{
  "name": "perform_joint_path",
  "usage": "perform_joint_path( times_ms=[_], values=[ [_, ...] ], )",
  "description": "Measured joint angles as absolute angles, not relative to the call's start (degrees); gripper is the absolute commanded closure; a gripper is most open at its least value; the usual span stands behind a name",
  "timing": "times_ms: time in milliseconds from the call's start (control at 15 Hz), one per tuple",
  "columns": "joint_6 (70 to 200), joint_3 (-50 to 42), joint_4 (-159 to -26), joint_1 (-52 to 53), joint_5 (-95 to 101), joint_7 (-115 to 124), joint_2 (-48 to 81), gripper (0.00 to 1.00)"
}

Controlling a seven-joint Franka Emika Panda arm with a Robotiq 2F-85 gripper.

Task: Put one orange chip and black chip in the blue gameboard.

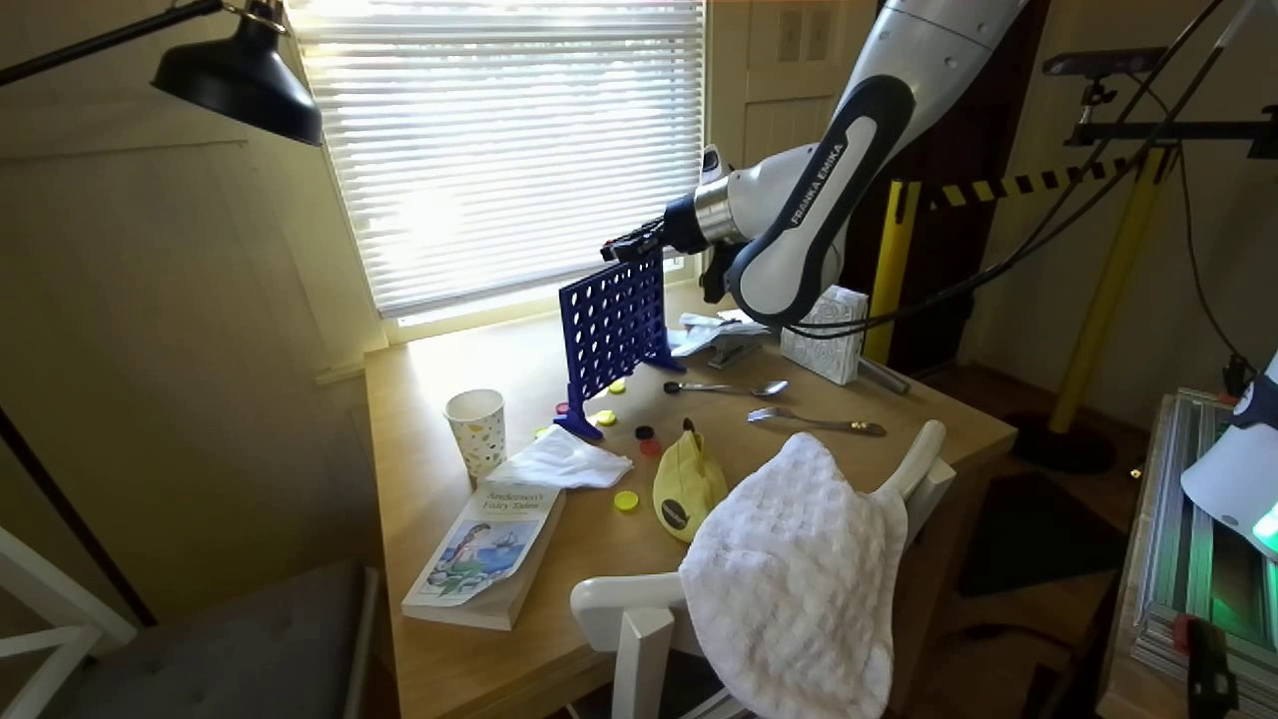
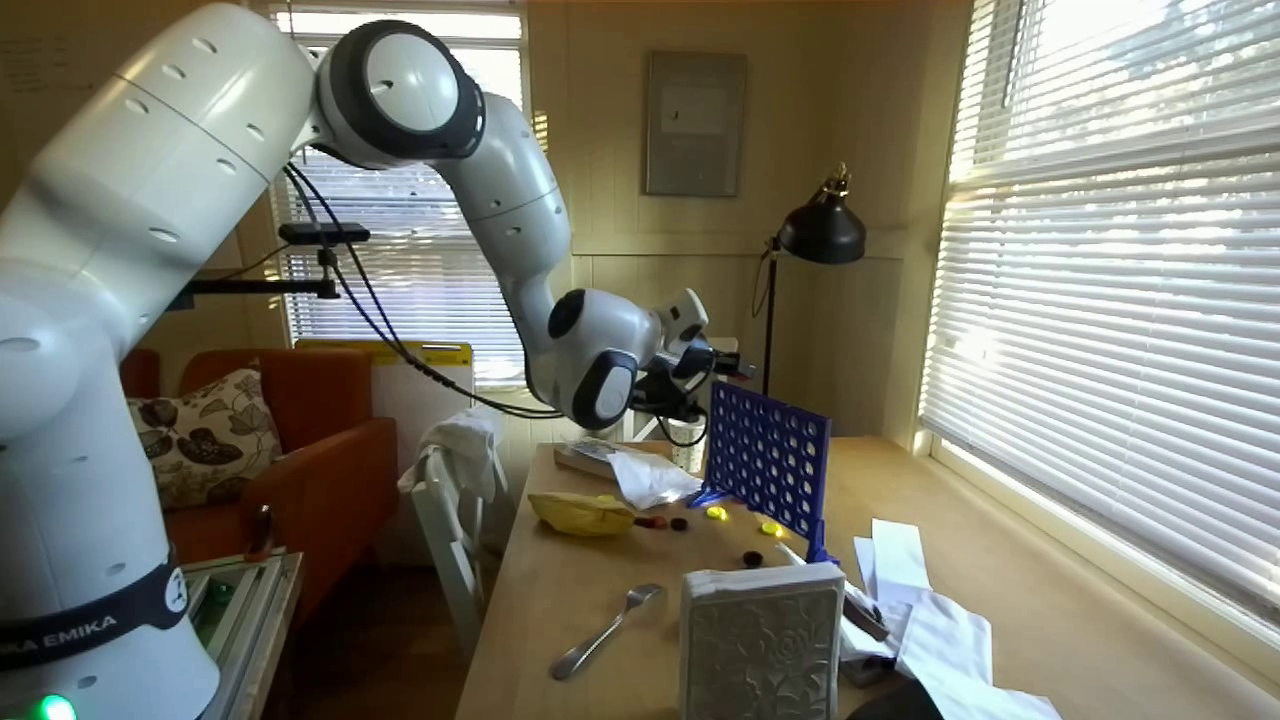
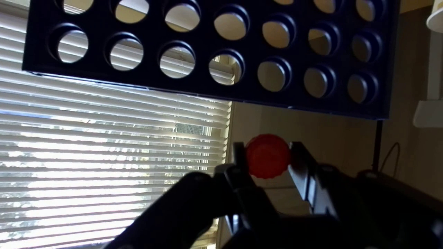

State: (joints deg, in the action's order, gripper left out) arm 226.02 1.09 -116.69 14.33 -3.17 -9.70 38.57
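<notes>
Near the top edge of the blue gameboard [image 3: 204, 42], your gripper [image 3: 267, 151] is pinching a red chip [image 3: 267, 162], presumably the orange one; not in yet, so looks like you're on insert one. Next: line it up over that edge, lower, let go. Gameboard stands upright on the table [image 1: 599, 544]. Left of it in an exterior view, a black chip [image 2: 679, 524] lies beside a spare red disc [image 2: 651, 522]: probably your second pick.

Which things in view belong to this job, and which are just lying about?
Job: upright dark-blue plastic gameboard; round red chip in the black gripper; round black chips.

Lying about: round yellow chips; speckled white cup; illustrated paperback book; silver metal fork; embossed white box.
</notes>
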Motion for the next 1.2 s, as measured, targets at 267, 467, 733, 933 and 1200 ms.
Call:
perform_joint_path(
  times_ms=[267,467,733,933,1200],
  values=[
    [225.4,0.9,-116.7,14.3,-3.5,-9.7,38.6,0.89],
    [224.2,0.9,-116.7,14.1,-3.5,-9.5,38.6,0.89],
    [223.9,1.0,-116.7,13.8,-3.4,-9.2,38.9,0.89],
    [223.9,1.1,-116.2,13.8,-3.2,-9.2,39.1,0.89],
    [223.9,1.5,-114.4,13.8,-2.9,-9.2,40.1,0.89]
  ],
)
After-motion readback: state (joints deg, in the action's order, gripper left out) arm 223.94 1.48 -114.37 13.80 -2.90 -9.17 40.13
